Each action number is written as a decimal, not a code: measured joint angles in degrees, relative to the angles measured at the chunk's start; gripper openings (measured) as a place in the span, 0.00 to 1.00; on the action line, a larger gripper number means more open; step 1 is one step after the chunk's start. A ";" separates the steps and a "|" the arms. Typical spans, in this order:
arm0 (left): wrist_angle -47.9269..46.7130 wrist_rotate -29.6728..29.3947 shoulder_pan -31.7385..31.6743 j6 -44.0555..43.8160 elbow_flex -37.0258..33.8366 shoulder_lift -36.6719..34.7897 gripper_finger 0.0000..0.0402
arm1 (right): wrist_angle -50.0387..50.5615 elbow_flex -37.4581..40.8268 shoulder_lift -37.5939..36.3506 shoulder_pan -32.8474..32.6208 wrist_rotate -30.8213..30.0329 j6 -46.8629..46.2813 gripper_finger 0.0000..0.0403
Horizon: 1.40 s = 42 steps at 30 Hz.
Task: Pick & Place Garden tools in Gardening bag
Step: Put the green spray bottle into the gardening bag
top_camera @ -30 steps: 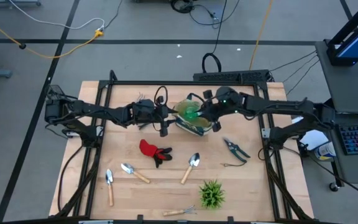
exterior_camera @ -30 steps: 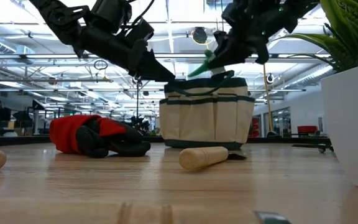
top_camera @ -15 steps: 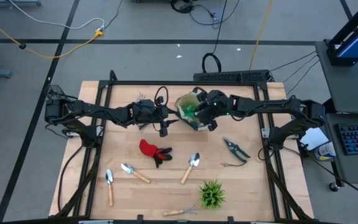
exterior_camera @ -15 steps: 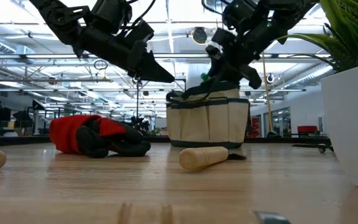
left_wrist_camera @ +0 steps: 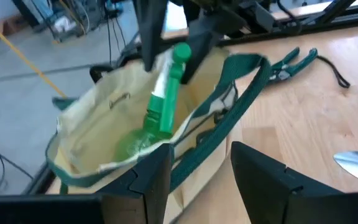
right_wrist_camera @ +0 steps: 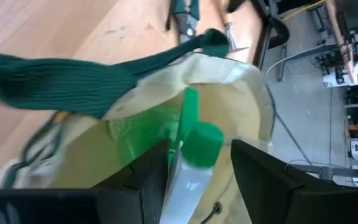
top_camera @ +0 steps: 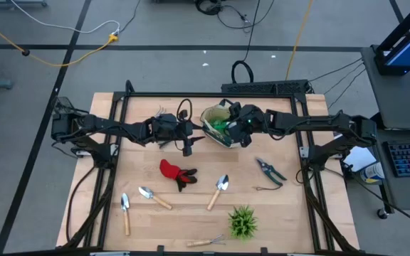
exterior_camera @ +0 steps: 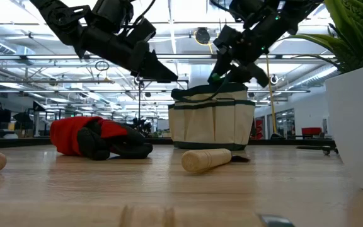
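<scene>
Wooden table (top_camera: 191, 213) (pale planks); grey floor (top_camera: 155, 28) beyond.

wooden table (top_camera: 290, 213), bag (top_camera: 218, 128), trowels (top_camera: 218, 191), glove (top_camera: 176, 173)

Left arm reaches in from my left edge across the far half of the worktop, forearm low and near level. Left tool (top_camera: 191, 139) hangs mid-worktop, fingers (left_wrist_camera: 143, 177) parted with a clear gap, nothing between them.

Right arm comes in from the right edge, elbow near the far right corner, wrist angled downward. Right tool (top_camera: 235, 128) sits just beside the left one, apart from it. Its fingers (right_wrist_camera: 151, 171) spread; nothing gripped. In the low view both arms slope down toward each other, tips (exterior_camera: 222, 66) raised off the worktop.
</scene>
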<state>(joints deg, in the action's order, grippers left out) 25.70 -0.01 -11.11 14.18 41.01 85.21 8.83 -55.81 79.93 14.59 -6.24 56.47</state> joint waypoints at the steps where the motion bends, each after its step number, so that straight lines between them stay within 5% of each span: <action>1: 0.82 0.02 0.34 0.38 0.00 0.00 0.44 | 0.99 0.00 -0.27 -0.30 0.02 0.00 0.42; 13: 5.26 -0.06 1.54 0.71 0.00 -0.02 0.44 | 6.02 0.04 -5.12 -4.68 0.02 -3.76 0.37; 23: 10.62 -3.12 1.46 0.48 0.00 -0.02 0.44 | -0.89 -0.04 -8.13 -3.90 -3.79 -5.96 0.28; 32: 3.42 -4.58 -0.01 -13.38 0.00 -0.02 0.44 | -1.35 2.47 -3.05 -2.11 -2.82 -6.26 0.02; 42: -1.54 -8.54 -0.86 -19.50 0.00 -0.02 0.44 | -2.11 2.49 -2.13 -1.44 -2.63 -7.62 0.00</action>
<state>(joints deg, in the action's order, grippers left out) 24.16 -8.55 -11.98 -5.33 41.01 85.19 6.72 -53.32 77.80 13.15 -8.86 48.85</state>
